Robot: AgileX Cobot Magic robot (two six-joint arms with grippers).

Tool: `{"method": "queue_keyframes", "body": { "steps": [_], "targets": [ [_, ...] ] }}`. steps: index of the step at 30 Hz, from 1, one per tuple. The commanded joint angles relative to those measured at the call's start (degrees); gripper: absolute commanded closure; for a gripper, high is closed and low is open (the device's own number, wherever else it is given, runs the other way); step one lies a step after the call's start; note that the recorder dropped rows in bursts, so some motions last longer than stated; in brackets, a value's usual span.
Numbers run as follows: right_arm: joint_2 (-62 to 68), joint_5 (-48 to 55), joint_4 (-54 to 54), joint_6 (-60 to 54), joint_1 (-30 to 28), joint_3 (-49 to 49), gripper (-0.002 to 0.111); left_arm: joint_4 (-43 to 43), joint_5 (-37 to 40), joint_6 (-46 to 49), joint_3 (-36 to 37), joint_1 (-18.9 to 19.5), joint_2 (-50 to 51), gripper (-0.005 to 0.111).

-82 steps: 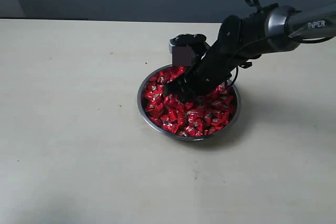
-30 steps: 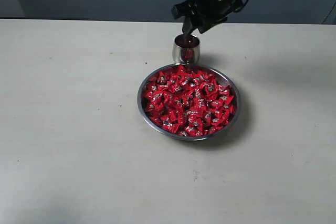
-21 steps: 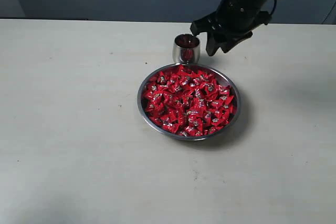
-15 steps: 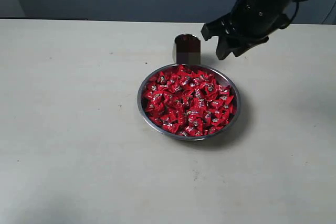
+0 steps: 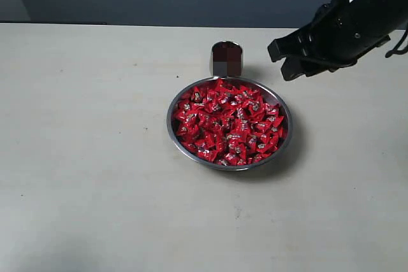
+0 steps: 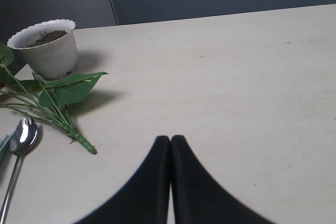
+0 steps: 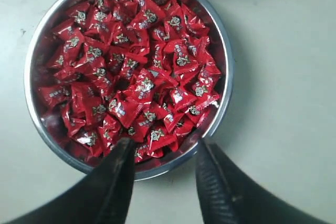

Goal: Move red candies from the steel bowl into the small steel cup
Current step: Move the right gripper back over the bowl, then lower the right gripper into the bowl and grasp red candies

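Note:
The steel bowl (image 5: 282,137) sits mid-table, heaped with red candies (image 5: 228,122). Just behind its far rim stands the small steel cup (image 5: 226,59), upright, its top dark reddish. My right gripper (image 5: 285,60) hangs in the air to the right of the cup, beyond the bowl's far right rim, open and empty. In the right wrist view the bowl (image 7: 224,85) and candies (image 7: 131,61) fill the frame, and that gripper (image 7: 165,145) spreads its fingers over the bowl's rim. The left gripper (image 6: 170,139) is shut on nothing, over bare table.
The left wrist view shows a white plant pot (image 6: 46,50), a leafy green sprig (image 6: 63,90) and a spoon (image 6: 22,139) lying on the table. The table's far edge meets a dark wall.
The right gripper rose out of the bowl, passed over the cup, then swung right and away from it, open. The bowl and cup have stayed put.

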Motion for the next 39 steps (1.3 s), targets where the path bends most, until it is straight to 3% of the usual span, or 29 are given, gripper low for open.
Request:
{"method": "queue_keyframes", "body": {
  "steps": [1, 15, 30, 39],
  "targets": [
    [-1.22, -2.62, 1.57, 0.09, -0.27, 1.59, 0.07, -0.13, -0.32, -0.21, 0.34, -0.05, -0.22, 0.106],
    [-1.8, 0.55, 3.13, 0.09, -0.27, 1.68, 0.07, -0.13, -0.32, -0.21, 0.34, -0.05, -0.22, 0.106],
    [0.36, -10.45, 6.5, -1.52, -0.27, 1.68, 0.07, -0.13, -0.32, -0.21, 0.34, -0.05, -0.22, 0.106],
    [12.14, -13.32, 24.47, -20.41, -0.27, 0.63, 0.07, -0.13, -0.32, -0.21, 0.34, -0.05, -0.22, 0.106]
  ]
}}
